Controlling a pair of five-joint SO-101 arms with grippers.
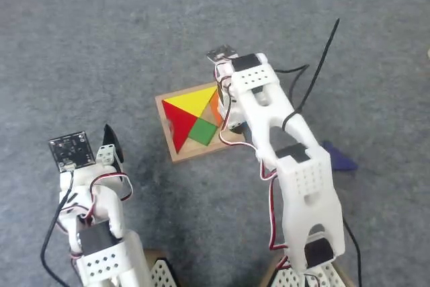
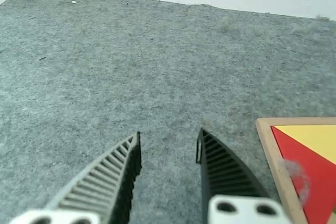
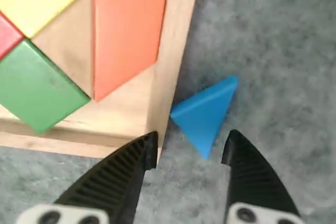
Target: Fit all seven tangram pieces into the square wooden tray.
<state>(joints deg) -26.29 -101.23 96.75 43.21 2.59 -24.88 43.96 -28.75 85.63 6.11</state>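
Right gripper, jaws spread, hangs at the right edge of the wooden tray mid-frame in the high view, straddling the blue triangle lying flat against the rim outside; light, stiff and likely slick, it wants pinching across its straight sides.

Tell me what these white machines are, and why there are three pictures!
They are two robot arms, the left arm and right arm, doing a puzzle. One picture looks down from above; the others come from cameras on each wrist. On the grey mat lies a wooden tray holding a yellow piece, red piece, green piece and orange piece. A blue triangle lies outside, beside the tray's rim. The right tool is open over that triangle, not holding it. The left tool is open and empty.
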